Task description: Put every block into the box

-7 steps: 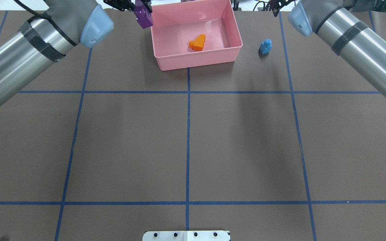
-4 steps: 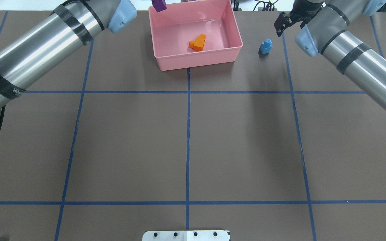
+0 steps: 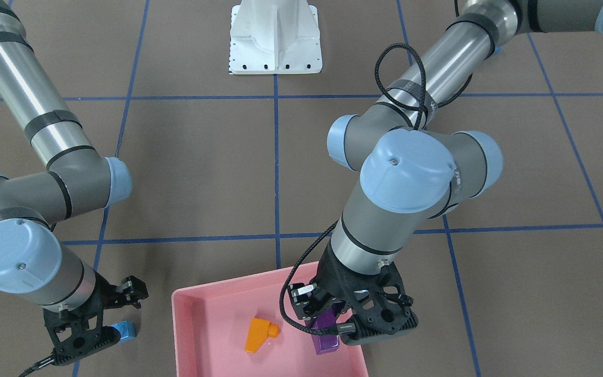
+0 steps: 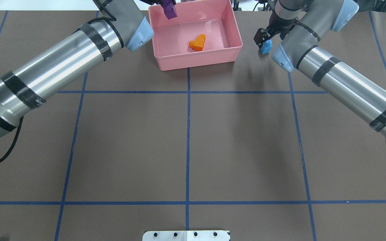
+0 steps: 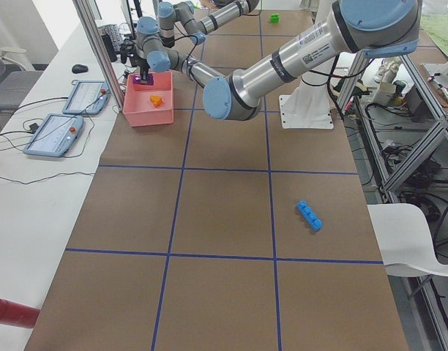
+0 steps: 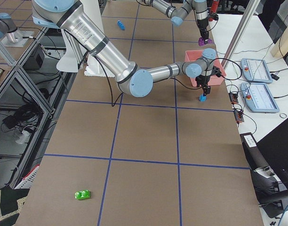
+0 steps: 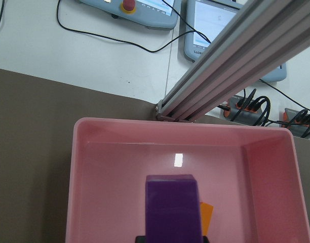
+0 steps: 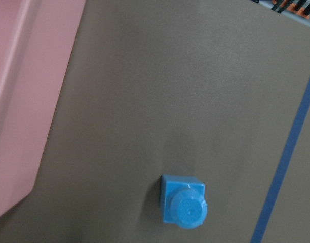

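Observation:
My left gripper [image 3: 327, 325] is shut on the purple sloped block [image 3: 325, 339] and holds it above the pink box [image 3: 186, 335], near the box's far left corner in the overhead view [image 4: 169, 9]. The left wrist view shows the purple block [image 7: 172, 207] over the box floor [image 7: 94, 202]. The orange block [image 4: 198, 43] lies inside the box [image 4: 196, 62]. My right gripper [image 3: 115, 317] is open, just above the small light-blue cube [image 4: 265, 49], which stands on the table right of the box and shows in the right wrist view [image 8: 184, 206]. The long light-blue bar [image 5: 310, 215] lies near my left side.
A white robot base [image 3: 275, 36] stands at the near middle of the table. A green toy [image 6: 82, 194] lies far out on my right end. Tablets [image 5: 56, 131] and cables lie beyond the table edge. An aluminium post [image 7: 236, 66] stands behind the box.
My left arm carried the purple block rightward from beside the box to over its far left corner. My right gripper moved left and down to just above the light-blue cube.

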You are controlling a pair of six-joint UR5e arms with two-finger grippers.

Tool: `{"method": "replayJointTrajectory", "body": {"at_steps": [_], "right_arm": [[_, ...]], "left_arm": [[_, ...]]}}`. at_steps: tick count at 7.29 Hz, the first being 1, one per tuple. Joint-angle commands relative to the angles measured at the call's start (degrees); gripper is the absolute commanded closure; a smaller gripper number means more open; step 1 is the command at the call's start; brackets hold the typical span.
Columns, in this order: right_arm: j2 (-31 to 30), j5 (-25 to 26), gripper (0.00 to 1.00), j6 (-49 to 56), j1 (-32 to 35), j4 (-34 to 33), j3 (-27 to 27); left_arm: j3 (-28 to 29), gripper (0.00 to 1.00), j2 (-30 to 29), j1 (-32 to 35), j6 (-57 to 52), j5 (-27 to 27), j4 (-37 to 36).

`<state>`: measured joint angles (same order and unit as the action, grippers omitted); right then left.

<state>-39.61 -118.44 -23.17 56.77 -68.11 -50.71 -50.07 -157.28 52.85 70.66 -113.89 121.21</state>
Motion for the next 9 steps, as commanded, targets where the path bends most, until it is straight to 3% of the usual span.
{"method": "replayJointTrajectory", "body": {"at_steps": [1, 4, 5, 6, 9], "right_arm": [[1.03, 1.64, 0.0, -0.82, -0.61, 5.53, 5.97], [1.47, 2.69, 0.08, -3.97, -2.36, 5.62, 6.85], [1.47, 3.39, 0.15, -4.07, -2.54, 5.62, 6.85], [1.38, 3.48, 0.56, -4.6, -2.46, 5.62, 6.85], [1.65, 5.07, 1.0, -4.6, -1.85, 5.62, 6.85]], "left_arm": [[0.5, 1.0, -0.05, -1.96, 1.06, 2.71, 1.22], [0.67, 1.0, -0.13, -2.32, 1.06, 3.67, 1.22], [1.72, 1.0, -0.66, -2.66, 1.06, 5.16, 1.39], [2.08, 1.0, -0.75, -3.1, 1.06, 5.26, 1.66], [2.52, 1.0, -0.84, -4.07, 1.06, 6.58, 1.75]]}}
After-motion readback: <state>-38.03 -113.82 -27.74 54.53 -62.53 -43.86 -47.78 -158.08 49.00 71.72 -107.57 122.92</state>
